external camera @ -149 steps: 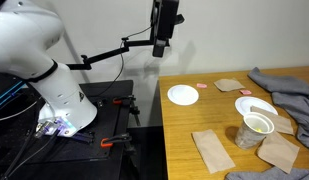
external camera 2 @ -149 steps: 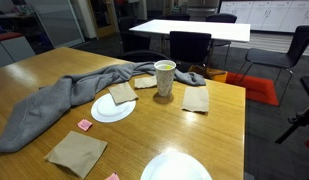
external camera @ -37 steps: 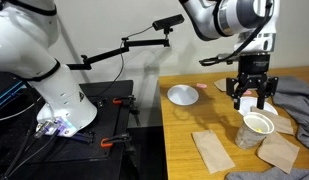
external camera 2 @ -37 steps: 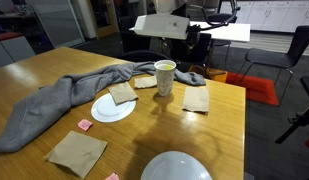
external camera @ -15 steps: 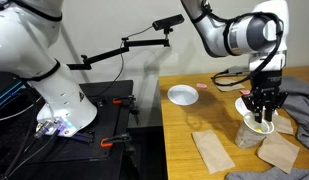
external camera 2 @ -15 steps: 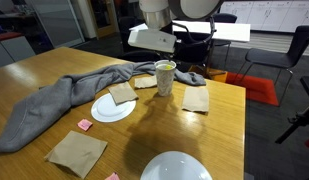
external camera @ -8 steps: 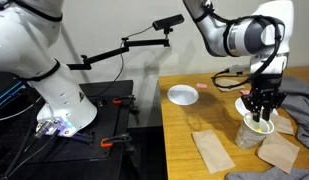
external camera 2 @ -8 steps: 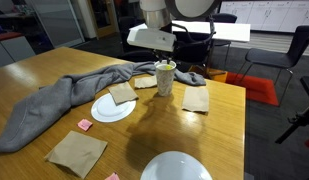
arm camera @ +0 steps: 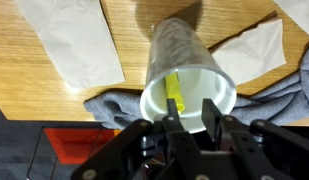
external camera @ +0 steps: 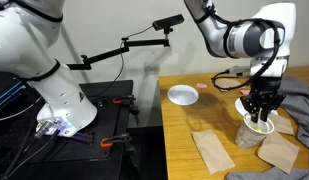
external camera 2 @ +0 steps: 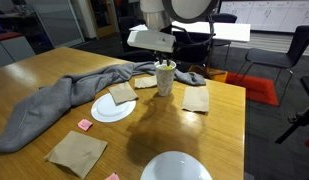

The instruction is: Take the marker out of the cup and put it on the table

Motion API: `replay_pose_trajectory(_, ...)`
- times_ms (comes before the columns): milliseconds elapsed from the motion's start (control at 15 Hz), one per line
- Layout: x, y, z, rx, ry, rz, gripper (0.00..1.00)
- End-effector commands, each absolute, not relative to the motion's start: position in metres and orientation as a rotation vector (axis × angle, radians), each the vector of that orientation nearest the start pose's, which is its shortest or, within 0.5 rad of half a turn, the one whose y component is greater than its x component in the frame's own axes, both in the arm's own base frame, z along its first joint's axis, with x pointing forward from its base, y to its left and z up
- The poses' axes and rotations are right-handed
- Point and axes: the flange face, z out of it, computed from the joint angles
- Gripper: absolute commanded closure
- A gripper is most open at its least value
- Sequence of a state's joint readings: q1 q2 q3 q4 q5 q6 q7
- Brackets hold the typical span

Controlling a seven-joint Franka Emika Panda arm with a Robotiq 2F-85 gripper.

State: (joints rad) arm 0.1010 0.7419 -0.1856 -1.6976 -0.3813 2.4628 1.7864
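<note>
Upright on the wooden table (external camera 2: 144, 135), among brown paper napkins (arm camera: 79, 40) and a grey cloth (external camera 2: 54, 105): the translucent white-rimmed cup (external camera 2: 164, 84). Inside it, leaning on the wall, the yellow marker (arm camera: 174, 92). Dipped into the rim from above, the gripper (arm camera: 191, 118), fingers narrowly apart above the marker's upper end; not yet clamped on it.

White rounded arm (external camera: 240, 40), black two-fingered gripper (external camera: 260, 118)
</note>
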Motion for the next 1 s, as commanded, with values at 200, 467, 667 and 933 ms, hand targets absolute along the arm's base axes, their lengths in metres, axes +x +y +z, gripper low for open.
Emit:
replay_pose_trajectory(200,0.687,-0.049,0.166,-2.422,2.277,-0.465,0.66)
replay_pose_trajectory(467,0.691,-0.05,0.16,-2.428,2.274,-0.451,0.68)
replay_pose_trajectory(667,0.692,-0.051,0.156,-2.424,2.283,-0.44,0.68)
replay_pose_trajectory(933,0.693,-0.053,0.149,-2.434,2.285,-0.432,0.68)
